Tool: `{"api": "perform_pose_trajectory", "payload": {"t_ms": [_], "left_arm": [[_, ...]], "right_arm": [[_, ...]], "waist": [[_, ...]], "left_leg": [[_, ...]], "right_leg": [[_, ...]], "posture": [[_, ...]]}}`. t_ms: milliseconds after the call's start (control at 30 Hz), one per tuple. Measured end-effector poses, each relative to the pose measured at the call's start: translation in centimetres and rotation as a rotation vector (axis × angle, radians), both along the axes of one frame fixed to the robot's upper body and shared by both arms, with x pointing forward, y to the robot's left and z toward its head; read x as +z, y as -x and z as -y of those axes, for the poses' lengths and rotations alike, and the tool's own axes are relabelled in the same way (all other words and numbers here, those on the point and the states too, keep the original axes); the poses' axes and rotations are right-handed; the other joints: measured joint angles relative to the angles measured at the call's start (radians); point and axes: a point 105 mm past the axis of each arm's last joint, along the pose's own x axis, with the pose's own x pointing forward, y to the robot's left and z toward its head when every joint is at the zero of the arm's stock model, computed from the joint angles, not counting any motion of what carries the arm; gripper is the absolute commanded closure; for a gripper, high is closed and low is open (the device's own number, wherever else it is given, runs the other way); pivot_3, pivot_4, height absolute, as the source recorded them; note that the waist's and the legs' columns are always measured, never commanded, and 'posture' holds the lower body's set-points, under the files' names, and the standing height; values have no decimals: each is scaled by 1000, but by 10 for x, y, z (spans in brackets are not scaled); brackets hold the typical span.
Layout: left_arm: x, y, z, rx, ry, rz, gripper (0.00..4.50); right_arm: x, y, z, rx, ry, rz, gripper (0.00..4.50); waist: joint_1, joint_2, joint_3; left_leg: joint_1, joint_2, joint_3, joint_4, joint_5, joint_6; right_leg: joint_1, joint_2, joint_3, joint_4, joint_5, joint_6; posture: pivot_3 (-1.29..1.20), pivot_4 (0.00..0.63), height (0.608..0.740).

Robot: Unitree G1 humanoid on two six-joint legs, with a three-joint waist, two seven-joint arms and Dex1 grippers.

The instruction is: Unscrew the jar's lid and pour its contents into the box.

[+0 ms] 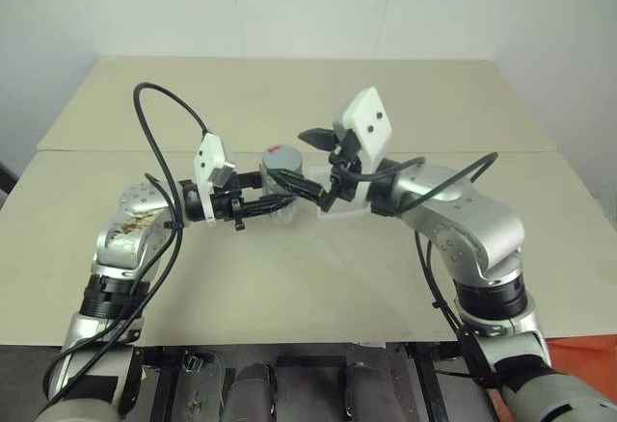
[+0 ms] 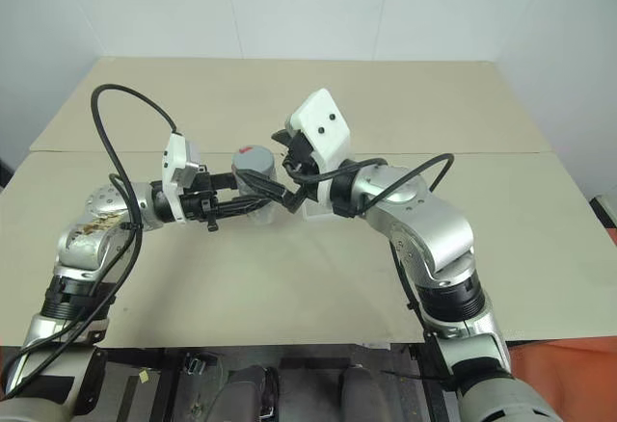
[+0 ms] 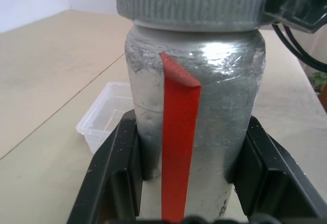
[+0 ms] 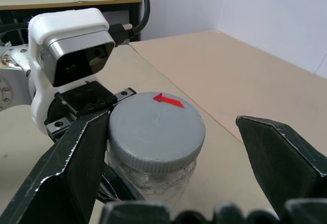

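Both arms are reaching inward at frame centre. The left claw (image 1: 280, 202) is pointing right, fingers clamped around the jar. The right claw (image 4: 168, 147) is facing it, fingers spread wide.

A beige table (image 1: 289, 277) of two boards bears the clear box (image 3: 104, 114) near its middle.

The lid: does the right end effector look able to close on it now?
Probably yes. The right end effector stands open on both sides of the lid; nothing lies between, and the left end effector grips the jar lower down.
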Motion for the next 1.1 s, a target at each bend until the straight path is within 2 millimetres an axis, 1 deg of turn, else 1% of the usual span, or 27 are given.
{"api": "perform_pose_trajectory", "payload": {"t_ms": [133,267,433,600,667,767,833,900,967,1033,1100], "left_arm": [[2,2,-6,12,7,-2,2548],[6,2,-11,22,8,8,2548],[7,6,-10,-2,-1,14,2548],[8,10,-8,-30,3,16,2548],[8,11,-8,-36,0,15,2548],[7,12,-9,-43,-7,11,2548],[5,11,-12,-53,0,-9,2548],[4,11,-16,-69,15,-30,2548],[5,8,-18,-89,23,-42,2548],[10,5,-18,-105,25,-30,2548],[15,3,-15,-125,29,-12,2548]], "right_arm": [[-6,1,4,3,10,-18,32],[-3,-2,15,-30,3,-12,32],[0,-6,24,-67,-7,-6,32],[0,-7,26,-72,-6,-5,32],[-2,-7,27,-72,0,-11,32],[-11,-6,35,-62,47,-29,32],[-16,-1,41,-23,78,-46,32],[-16,5,46,37,78,-64,32],[-8,12,50,104,40,-60,32],[1,16,47,148,0,-51,32],[5,18,42,176,-27,-47,32]], "waist": [[-1,0,0],[0,0,0],[0,0,0],[-1,0,0],[0,0,0],[2,0,0],[3,0,0],[3,0,0],[2,0,0],[0,0,0],[-2,0,0]], "left_leg": [[0,0,0,0,0,0],[0,0,0,0,0,0],[0,0,0,0,0,0],[0,0,0,0,0,0],[0,0,0,0,0,0],[0,0,1,0,0,0],[0,0,1,0,0,0],[0,0,1,0,0,0],[0,0,1,0,0,0],[0,0,1,0,0,0],[0,0,1,0,0,0]], "right_leg": [[0,0,0,0,0,0],[0,0,0,-1,0,0],[0,0,0,-1,0,0],[0,0,0,-1,0,0],[0,0,0,-1,0,0],[0,0,0,-1,0,0],[0,0,0,-3,0,0],[1,0,0,-4,0,0],[1,0,0,-4,0,0],[1,0,0,-4,0,0],[0,0,0,-4,0,0]], "posture": [[0,150,740],[0,150,740],[0,150,740],[0,150,740],[0,150,740],[0,150,740],[0,150,740],[0,150,740],[0,150,740],[0,150,740],[0,150,740]]}}
